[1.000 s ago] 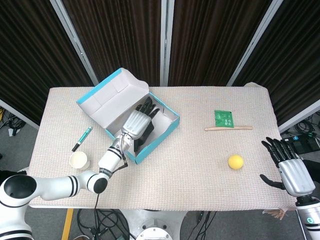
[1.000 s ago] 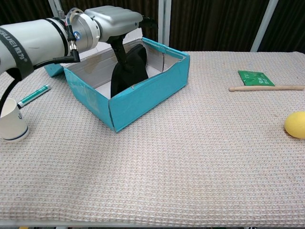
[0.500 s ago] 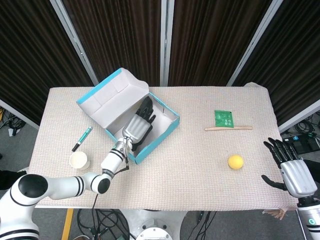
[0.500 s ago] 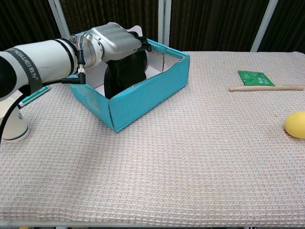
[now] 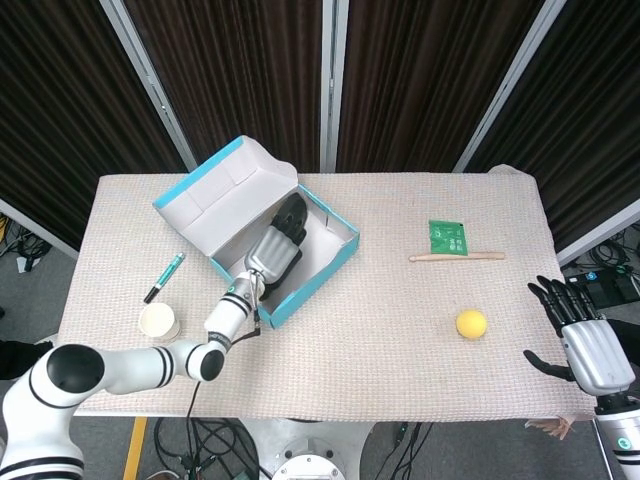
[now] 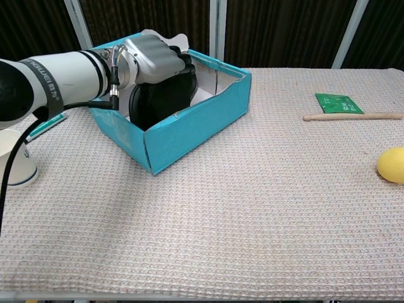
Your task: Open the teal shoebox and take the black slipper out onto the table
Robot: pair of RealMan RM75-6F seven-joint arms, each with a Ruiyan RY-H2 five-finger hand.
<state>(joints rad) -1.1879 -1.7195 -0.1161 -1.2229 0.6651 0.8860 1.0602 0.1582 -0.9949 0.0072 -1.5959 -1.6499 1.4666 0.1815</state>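
The teal shoebox (image 5: 315, 280) (image 6: 189, 129) stands open at the table's back left, its white-lined lid (image 5: 225, 190) folded back. The black slipper (image 5: 292, 214) (image 6: 158, 101) stands up inside it, leaning on the far wall. My left hand (image 5: 272, 250) (image 6: 154, 53) reaches into the box from the near left and is at the top of the slipper, its fingers nearly open. The slipper's lower part is hidden by the box wall. My right hand (image 5: 585, 340) hovers open at the table's near right corner, seen only in the head view.
A yellow ball (image 5: 471, 323) (image 6: 391, 165) lies at the right. A green packet (image 5: 447, 237) (image 6: 339, 103) and a wooden stick (image 5: 457, 257) (image 6: 353, 116) lie behind it. A teal pen (image 5: 165, 277) (image 6: 44, 126) and a paper cup (image 5: 159, 321) (image 6: 12, 161) sit left of the box.
My left hand has sunk lower into the box and its fingers have stayed nearly open at the slipper, which stands less high than before. The right hand has barely shifted.
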